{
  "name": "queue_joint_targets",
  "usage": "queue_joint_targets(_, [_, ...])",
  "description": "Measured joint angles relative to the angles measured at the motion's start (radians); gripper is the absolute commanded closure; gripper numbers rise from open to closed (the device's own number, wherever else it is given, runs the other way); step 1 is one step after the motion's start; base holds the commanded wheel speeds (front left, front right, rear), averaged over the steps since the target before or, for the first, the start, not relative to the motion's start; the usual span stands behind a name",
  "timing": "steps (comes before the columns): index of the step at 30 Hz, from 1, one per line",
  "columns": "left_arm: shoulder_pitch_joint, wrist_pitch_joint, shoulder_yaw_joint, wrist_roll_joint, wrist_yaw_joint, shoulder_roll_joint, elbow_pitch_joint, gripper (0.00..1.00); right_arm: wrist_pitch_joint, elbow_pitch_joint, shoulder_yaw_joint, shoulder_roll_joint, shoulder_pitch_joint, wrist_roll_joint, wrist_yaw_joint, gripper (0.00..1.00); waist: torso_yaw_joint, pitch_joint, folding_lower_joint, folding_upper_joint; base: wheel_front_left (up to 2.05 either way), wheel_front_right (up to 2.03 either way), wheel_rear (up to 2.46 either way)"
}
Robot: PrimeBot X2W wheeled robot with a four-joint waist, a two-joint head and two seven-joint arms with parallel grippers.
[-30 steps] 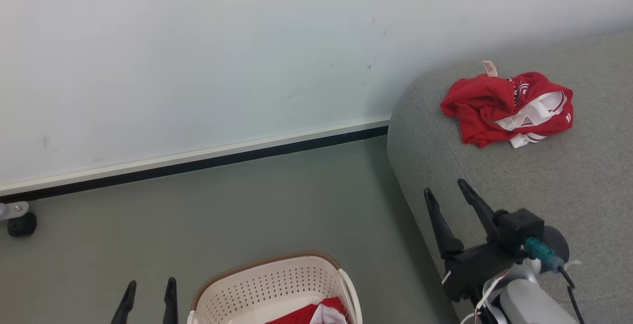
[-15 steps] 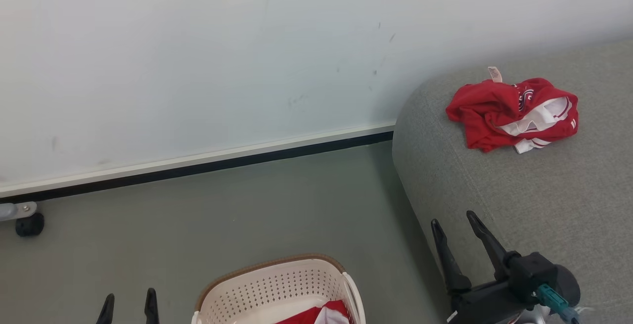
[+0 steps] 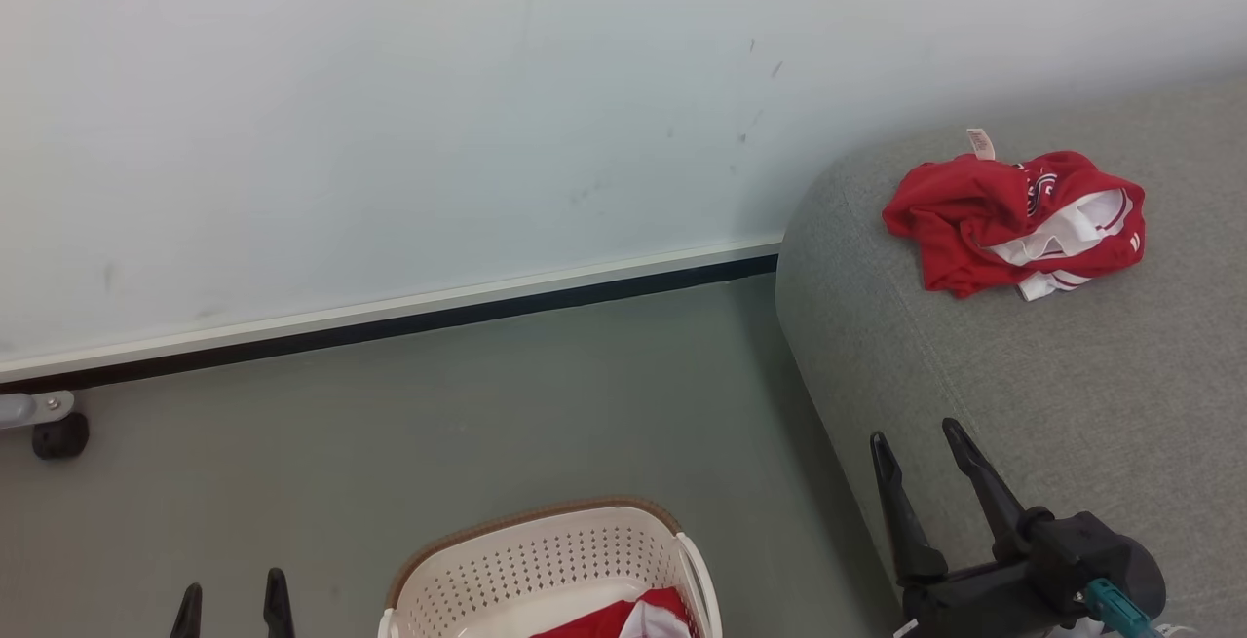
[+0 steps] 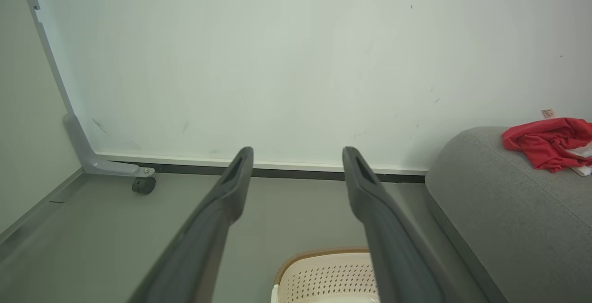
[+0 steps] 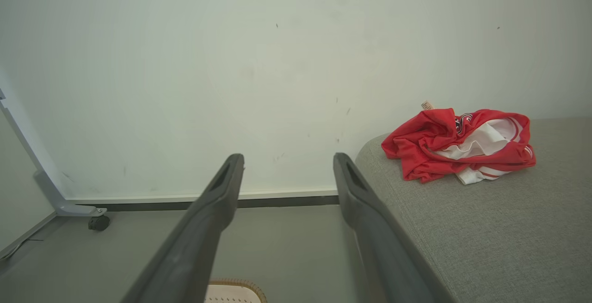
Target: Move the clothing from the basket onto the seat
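Observation:
A crumpled red garment with white trim (image 3: pixel 1013 219) (image 5: pixel 458 143) (image 4: pixel 548 142) lies on the grey seat (image 3: pixel 1072 375) (image 5: pixel 485 229) (image 4: pixel 499 210) near its far corner. More red and white clothing (image 3: pixel 623 619) sits in the cream basket (image 3: pixel 546 560) (image 4: pixel 323 275) (image 5: pixel 236 289) on the floor at the bottom middle. My right gripper (image 3: pixel 918 435) (image 5: pixel 286 162) is open and empty at the seat's front edge. Left of the basket, my left gripper (image 3: pixel 232 587) (image 4: pixel 298 155) is open and empty, low in the head view.
A pale wall with a dark skirting strip (image 3: pixel 390 321) runs behind the grey-green floor. A castor wheel on a metal leg (image 3: pixel 58 433) (image 4: pixel 143 185) (image 5: pixel 98 222) stands at the far left by the wall.
Both grippers have sunk lower in the head view, still open. The picture has shifted slightly, so the camera has moved. The garment on the seat lies as before.

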Motion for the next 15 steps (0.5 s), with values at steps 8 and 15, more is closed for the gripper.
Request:
queue_joint_targets(8, [0.005, 0.0, 0.01, 0.007, 0.0, -0.015, -0.016, 0.0, 0.0, -0.019, -0.016, 0.002, 0.001, -0.006, 0.0, 0.0, -0.002, 0.002, 0.0, 0.0, 0.0, 0.0, 0.0])
queue_joint_targets(15, [0.006, 0.0, 0.013, 0.033, 0.0, -0.03, -0.029, 0.0, 0.0, -0.026, -0.026, 0.005, 0.02, -0.009, -0.001, 0.0, -0.002, 0.005, 0.0, 0.0, 0.0, 0.0, 0.0])
